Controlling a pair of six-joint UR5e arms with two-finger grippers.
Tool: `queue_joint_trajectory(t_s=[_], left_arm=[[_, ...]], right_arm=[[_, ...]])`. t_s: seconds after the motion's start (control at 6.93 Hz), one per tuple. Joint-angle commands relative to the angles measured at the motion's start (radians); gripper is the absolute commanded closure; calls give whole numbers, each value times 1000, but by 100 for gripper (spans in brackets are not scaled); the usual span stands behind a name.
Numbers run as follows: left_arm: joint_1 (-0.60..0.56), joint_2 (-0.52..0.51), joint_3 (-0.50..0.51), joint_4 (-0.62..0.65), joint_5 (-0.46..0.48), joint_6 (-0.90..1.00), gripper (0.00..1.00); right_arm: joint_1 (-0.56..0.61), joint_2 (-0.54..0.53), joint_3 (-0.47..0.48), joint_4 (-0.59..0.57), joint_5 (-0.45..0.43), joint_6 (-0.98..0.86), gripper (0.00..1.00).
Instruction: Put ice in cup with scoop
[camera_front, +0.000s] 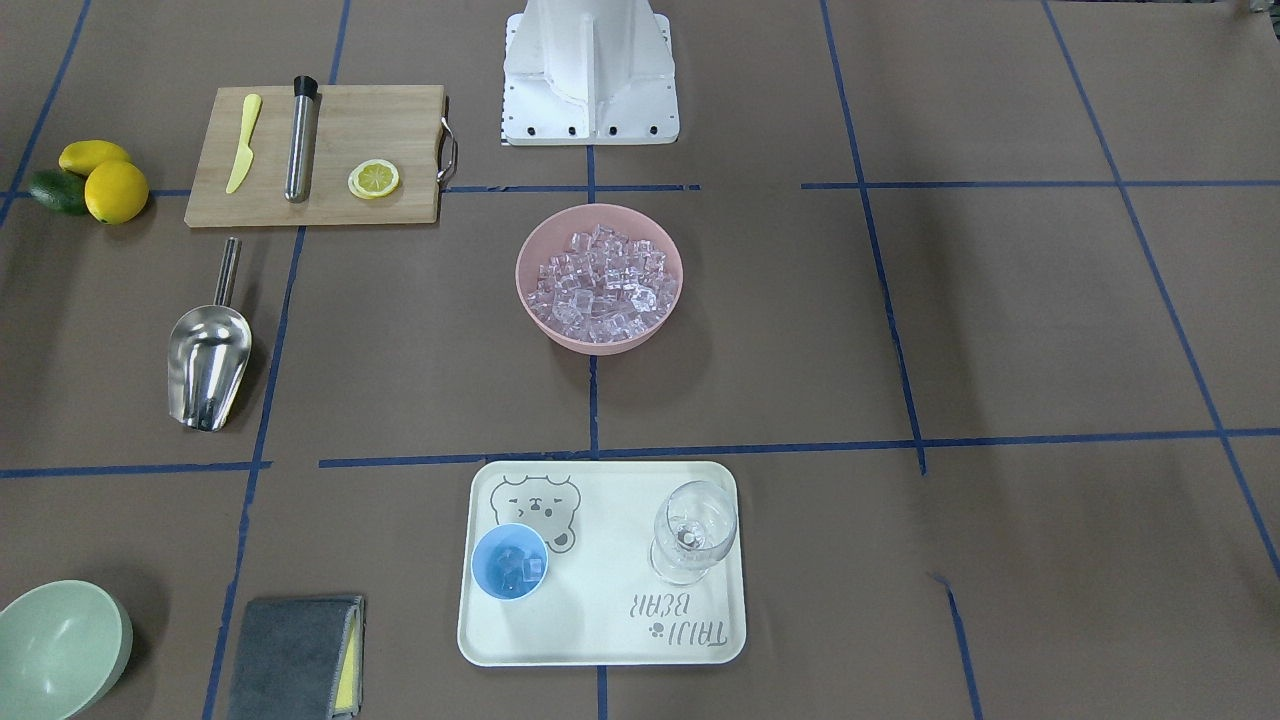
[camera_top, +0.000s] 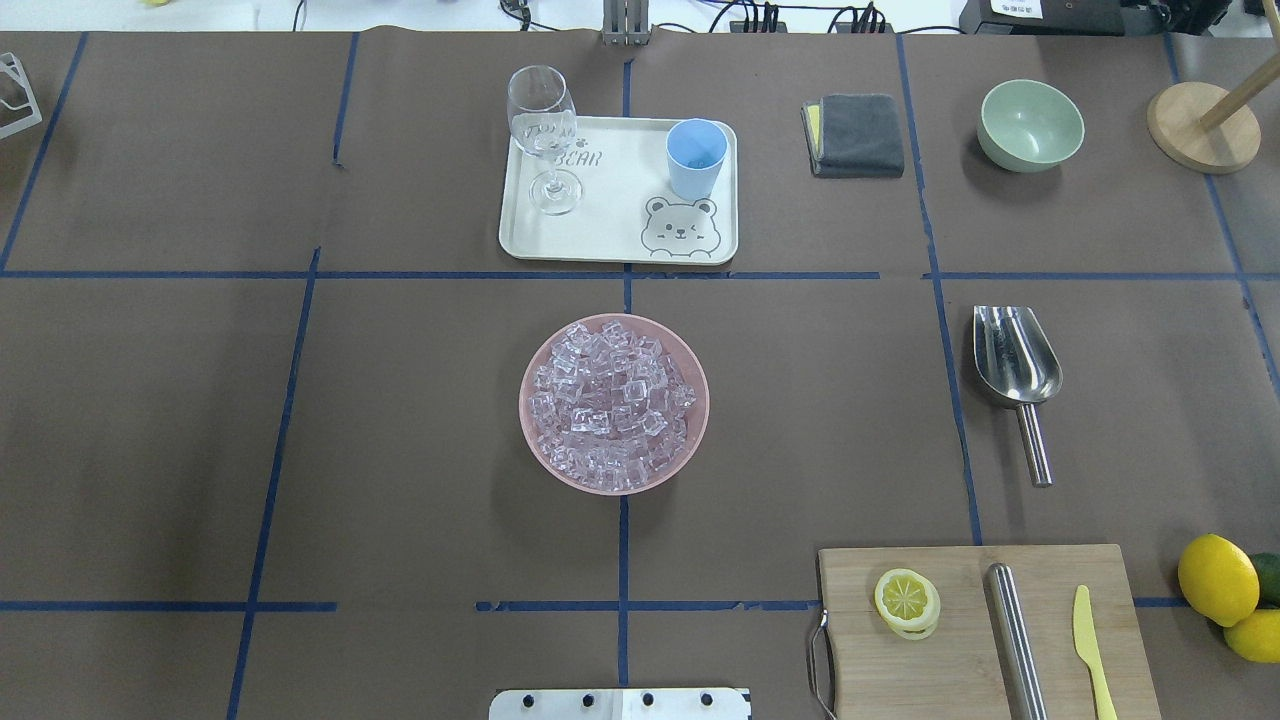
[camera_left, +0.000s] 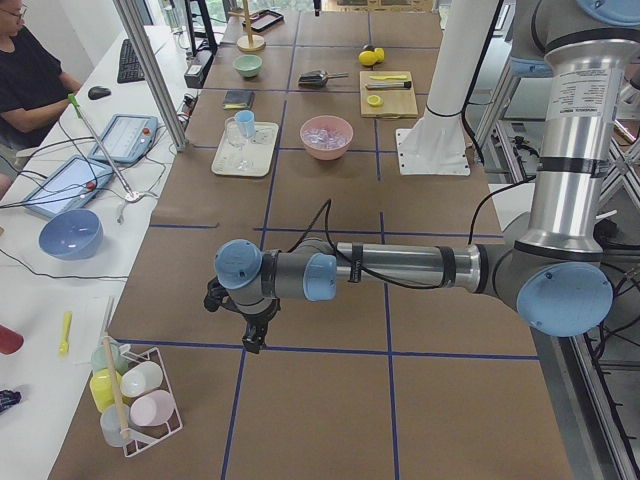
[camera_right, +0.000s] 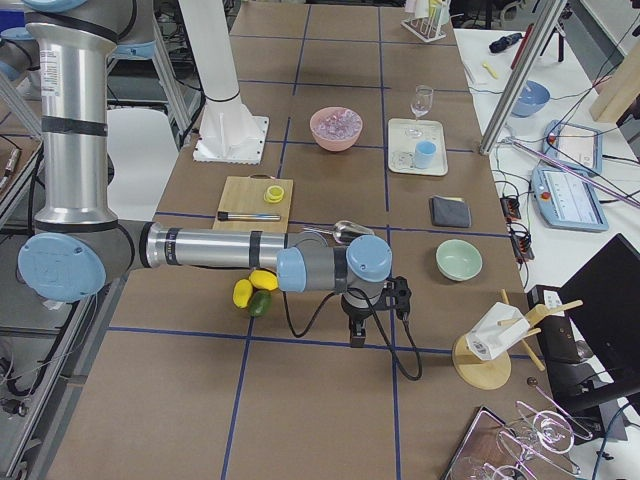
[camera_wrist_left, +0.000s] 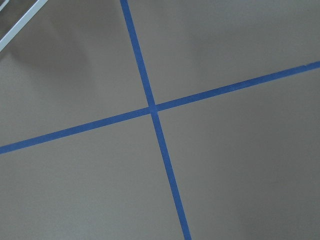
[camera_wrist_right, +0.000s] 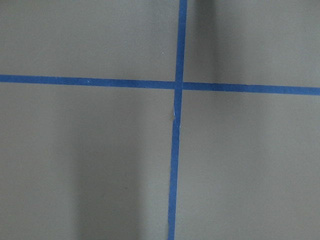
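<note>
The ice (camera_front: 600, 280) fills a pink bowl (camera_top: 535, 370) at the table's middle. The light-blue cup (camera_front: 510, 562) stands on a cream tray (camera_top: 610, 215) and holds a few cubes. The steel scoop (camera_top: 1015, 370) lies on the table on the robot's right, with nothing holding it. My left gripper (camera_left: 255, 340) hangs over bare table far from these things and shows only in the exterior left view. My right gripper (camera_right: 356, 335) shows in the exterior right view, near the lemons. I cannot tell whether either is open or shut. Both wrist views show only brown paper and blue tape, besides the edge of a white rack in the left one.
A wine glass (camera_top: 545, 135) stands on the tray. A cutting board (camera_top: 985, 630) carries a lemon slice, a steel cylinder and a yellow knife. Lemons (camera_top: 1220, 580), a green bowl (camera_top: 1030, 125), a grey cloth (camera_top: 858, 135) and a wooden stand (camera_top: 1200, 125) lie on the right side.
</note>
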Motion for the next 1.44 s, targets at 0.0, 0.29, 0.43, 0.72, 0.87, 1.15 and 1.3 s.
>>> queue_joint_trajectory(t_s=[0.0,0.29,0.43,0.72,0.87,1.15,1.3], left_arm=[[-39,28,-22,18,7,-2,0],[-48,27,-109,38,45,-107,0],[-46,27,-102,43,59,-105,0],[-40,15,-68,40,64,-98,0],[-39,10,-79,39,64,-97,0],[-25,-1,-79,40,64,-100,0],[-23,-2,-83,39,62,-105,0]], right_arm=[[8,-3,-11,-2,-13,-58,0],[-24,5,-6,-40,-7,-78,0],[-32,8,-9,-40,-35,-78,0],[-47,43,8,-52,-33,-63,0],[-52,60,-8,-101,-26,-64,0],[-54,80,-44,-92,-24,-61,0],[-64,81,-46,-89,-26,-63,0]])
